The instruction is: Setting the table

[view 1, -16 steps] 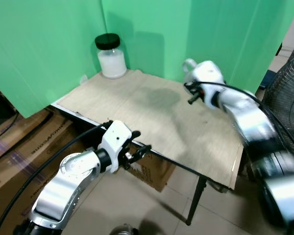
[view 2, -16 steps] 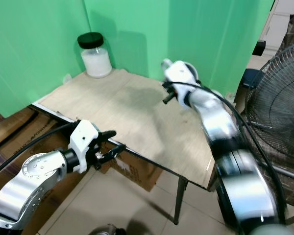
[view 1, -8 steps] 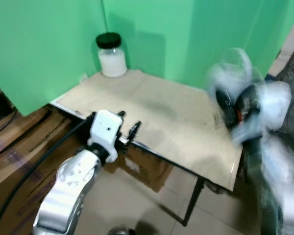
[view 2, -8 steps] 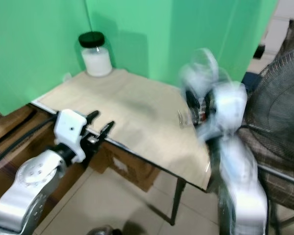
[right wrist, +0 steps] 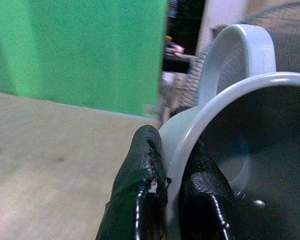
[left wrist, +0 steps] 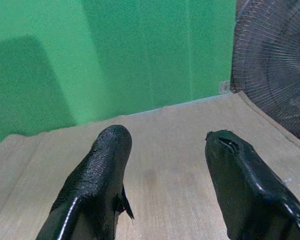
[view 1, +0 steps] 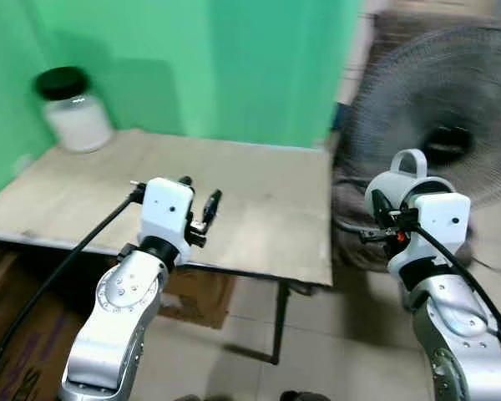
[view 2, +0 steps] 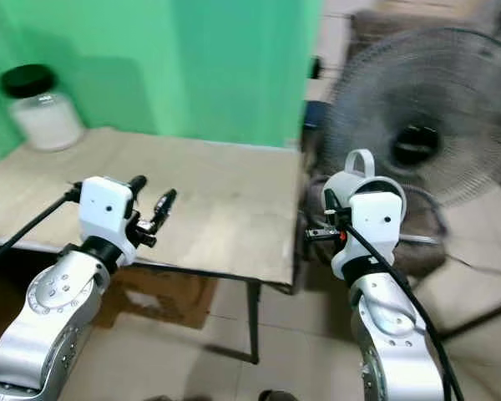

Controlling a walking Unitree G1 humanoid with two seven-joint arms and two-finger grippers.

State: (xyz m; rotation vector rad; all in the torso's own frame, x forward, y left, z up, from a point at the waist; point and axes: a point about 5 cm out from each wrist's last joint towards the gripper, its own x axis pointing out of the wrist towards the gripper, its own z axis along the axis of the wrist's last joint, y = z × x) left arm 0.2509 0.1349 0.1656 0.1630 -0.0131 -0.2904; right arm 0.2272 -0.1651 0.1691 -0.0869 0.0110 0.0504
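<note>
Green backdrop behind matte beige tabletop. Left hand over tabletop, fingers apart, empty. Right hand off tabletop's right edge, pinching smooth white mug by rim; wrist view shows dark interior. Black-lidded jar far-left corner. Wire-grille fan behind mug.

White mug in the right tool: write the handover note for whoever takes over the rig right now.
Right tool: shut on the wall of the white ceramic mug, one finger inside, one outside, held off the table's right edge in front of the black floor fan.
Left tool: open, holding nothing, over the near edge of the beige-topped table.
Glass jar with black lid: at the table's far left corner.
Done: mug picked up.
Left: set the mug on the table.
</note>
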